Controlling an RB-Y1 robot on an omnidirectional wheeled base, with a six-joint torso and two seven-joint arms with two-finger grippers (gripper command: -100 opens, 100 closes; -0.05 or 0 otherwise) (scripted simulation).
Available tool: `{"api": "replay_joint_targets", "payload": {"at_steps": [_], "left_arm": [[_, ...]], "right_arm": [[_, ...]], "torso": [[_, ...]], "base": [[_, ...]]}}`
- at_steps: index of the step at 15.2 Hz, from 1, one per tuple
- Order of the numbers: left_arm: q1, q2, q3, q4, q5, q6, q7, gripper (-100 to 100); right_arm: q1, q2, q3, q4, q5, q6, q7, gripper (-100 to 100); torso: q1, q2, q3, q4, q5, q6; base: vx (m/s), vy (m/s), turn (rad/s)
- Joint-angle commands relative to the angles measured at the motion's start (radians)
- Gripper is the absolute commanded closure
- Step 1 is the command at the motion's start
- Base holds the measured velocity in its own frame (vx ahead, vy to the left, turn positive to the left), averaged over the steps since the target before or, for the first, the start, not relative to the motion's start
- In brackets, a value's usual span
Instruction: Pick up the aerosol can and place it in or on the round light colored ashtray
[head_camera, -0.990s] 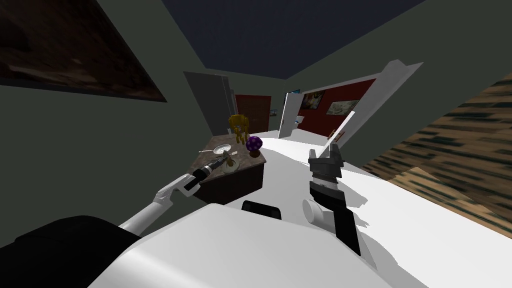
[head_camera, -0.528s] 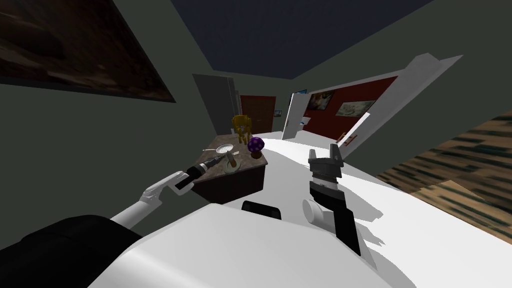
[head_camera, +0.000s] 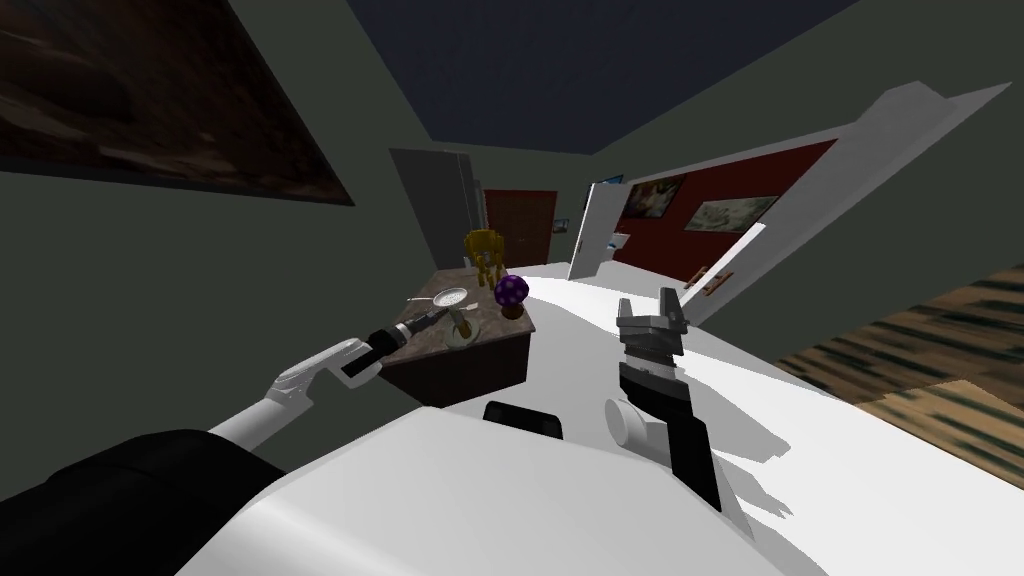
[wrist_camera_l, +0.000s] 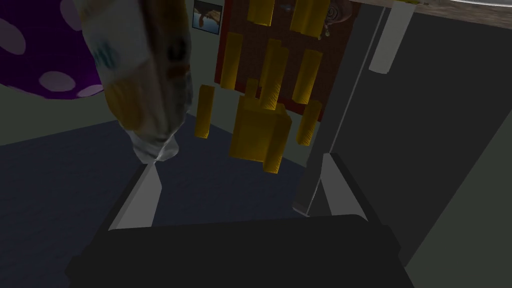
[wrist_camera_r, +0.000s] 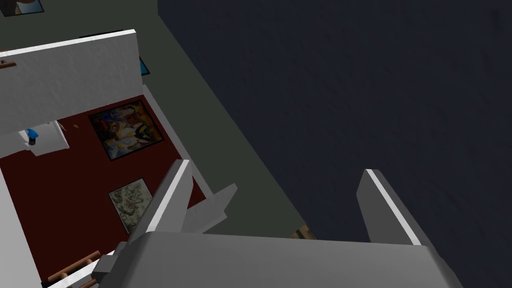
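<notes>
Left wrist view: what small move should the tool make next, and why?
Probably ease the left tool straight back. Its fingers are open, and the can sits past one fingertip, not between them; the head view suggests it stands in the ashtray.

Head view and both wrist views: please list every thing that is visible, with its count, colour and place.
table: one, dark, mottled brown top, ahead on my left
round dishes: two, pale grey, on the table top
aerosol can: one, white and yellow, at the nearer dish, just beyond one finger of the left tool
mushroom-like ornament: one, purple with white spots, on the table, right of the dishes
chair-like thing: one, yellow, on the far end of the table
framed pictures: two, multicoloured and pale, on the red wall
large picture: one, dark brown, on the left wall
left tool: one, light grey fingers open, at the table
right tool: one, light grey fingers open, raised clear of the table
</notes>
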Motion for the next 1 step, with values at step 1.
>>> {"api": "replay_joint_targets", "payload": {"at_steps": [1], "left_arm": [[0.0,0.0,0.0,0.0,0.0,0.0,0.0,-100]], "right_arm": [[0.0,0.0,0.0,0.0,0.0,0.0,0.0,0]], "torso": [[0.0,0.0,0.0,0.0,0.0,0.0]], "base": [[0.0,0.0,0.0]]}}
